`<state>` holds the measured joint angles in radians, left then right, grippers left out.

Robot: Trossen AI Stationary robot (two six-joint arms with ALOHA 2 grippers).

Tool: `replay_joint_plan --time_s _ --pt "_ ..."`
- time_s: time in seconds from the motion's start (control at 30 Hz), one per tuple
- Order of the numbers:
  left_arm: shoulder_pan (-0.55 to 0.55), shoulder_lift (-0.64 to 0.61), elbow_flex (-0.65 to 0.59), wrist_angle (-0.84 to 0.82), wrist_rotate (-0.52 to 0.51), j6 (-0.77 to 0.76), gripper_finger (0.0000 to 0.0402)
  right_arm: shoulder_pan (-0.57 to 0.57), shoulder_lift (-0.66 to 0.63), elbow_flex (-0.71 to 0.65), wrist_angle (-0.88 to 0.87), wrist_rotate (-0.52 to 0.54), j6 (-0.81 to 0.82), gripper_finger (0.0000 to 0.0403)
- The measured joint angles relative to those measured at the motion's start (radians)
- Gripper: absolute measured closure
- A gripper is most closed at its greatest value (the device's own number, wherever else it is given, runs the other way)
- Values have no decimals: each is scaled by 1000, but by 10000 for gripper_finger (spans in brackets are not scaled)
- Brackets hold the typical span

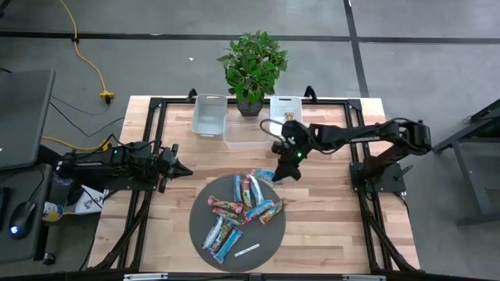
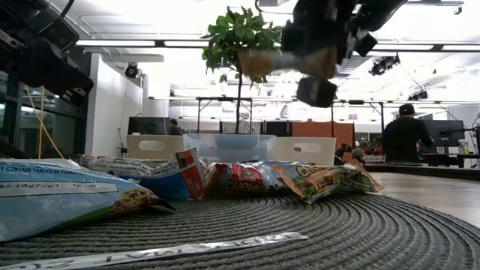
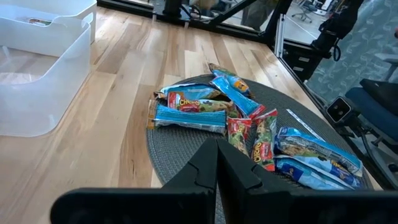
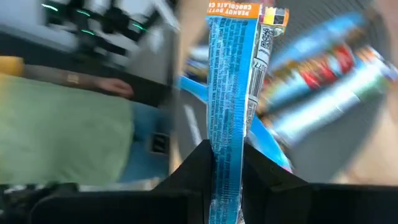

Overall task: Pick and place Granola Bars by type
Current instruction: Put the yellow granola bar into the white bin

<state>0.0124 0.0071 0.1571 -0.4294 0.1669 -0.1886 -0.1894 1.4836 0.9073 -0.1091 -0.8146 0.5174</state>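
Blue-wrapped granola bar (image 4: 231,93) pinched in the right end effector (image 1: 286,165) above the mat's far edge; a narrow edge grip might slip. Left end effector (image 3: 216,163) clenched, waiting.

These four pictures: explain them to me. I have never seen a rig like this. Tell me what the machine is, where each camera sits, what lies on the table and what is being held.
The machine is two dark robot arms at a wooden table. One picture looks straight down, one looks level across the tabletop, and one camera sits on each wrist. A round grey mat holds a heap of granola bars in blue, red and tan wrappers. Two white bins, a clear one and a potted plant stand along the table's far edge. The right gripper, above the mat's far edge, is shut on a light blue bar, lifted clear of the pile. The left gripper waits, shut, at the left side of the table.
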Motion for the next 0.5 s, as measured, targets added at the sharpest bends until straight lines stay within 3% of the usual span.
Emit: replay_joint_plan --time_s 0.2,0.5 --pt "0 0 0 0 0 0 401 -39 -16 0 147 -59 104 360" --pt "0 0 0 0 -1 0 401 -127 -15 0 96 149 280 359"
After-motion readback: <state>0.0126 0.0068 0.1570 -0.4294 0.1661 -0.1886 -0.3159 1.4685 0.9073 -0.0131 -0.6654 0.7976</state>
